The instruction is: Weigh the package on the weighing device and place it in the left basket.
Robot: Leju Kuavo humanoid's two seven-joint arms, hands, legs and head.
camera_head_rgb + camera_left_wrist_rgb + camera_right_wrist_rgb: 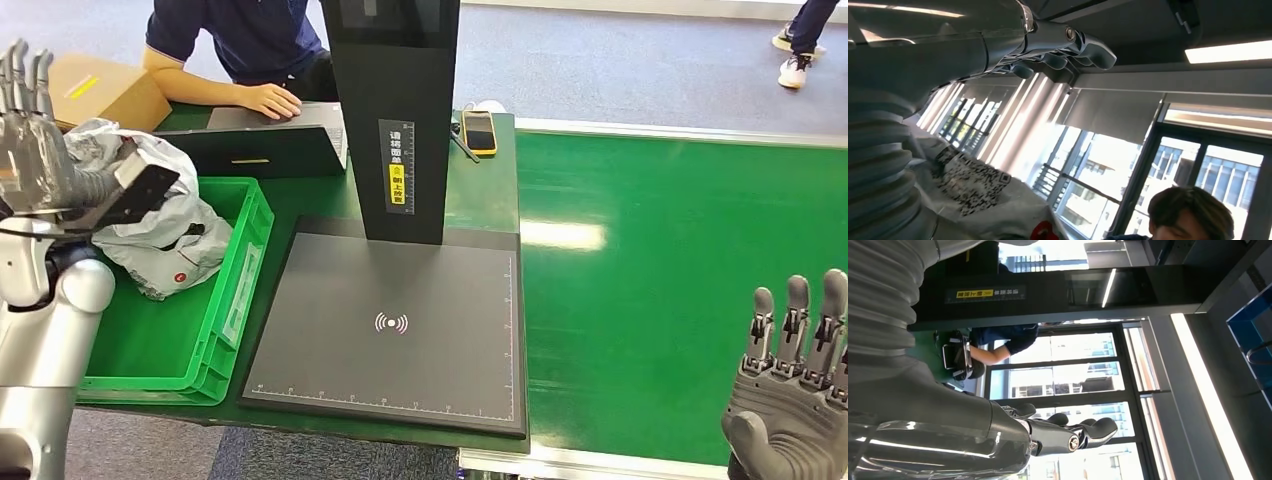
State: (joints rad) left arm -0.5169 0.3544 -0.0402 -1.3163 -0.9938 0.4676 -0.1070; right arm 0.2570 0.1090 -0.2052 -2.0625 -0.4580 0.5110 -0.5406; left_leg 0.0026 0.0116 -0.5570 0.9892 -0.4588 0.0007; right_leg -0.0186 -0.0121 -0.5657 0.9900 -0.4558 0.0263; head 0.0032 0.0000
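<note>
Step in hand: since the crumpled grey plastic mailer package (160, 215) already lies in the green plastic basket (230, 300) just beside the left hand (30, 120), what is left, as I judge it, is to lift that hand cleanly away.
Left hand: raised, fingers straight and spread in the head view and in its own wrist view, holding nothing; the package sits right below and beside it.
Right hand: the right hand (795, 400) is held up with fingers apart, holding nothing, well apart from the package.
Package: it rests against the basket's far corner, its black printed label (140, 190) facing up; whether the left wrist touches it I cannot tell.
Weighing device: the flat black scale plate (390, 330) with its black upright column (395, 110) lies on the far side of the basket from the left hand, with nothing on it.
Doing it well: lift the left hand straight up before swinging it aside, so the arm does not drag the soft wrapper over the basket wall.
Watch for: a person's hand (268, 100) rests on the open laptop beyond the basket; keep the arm's path short of it.
</note>
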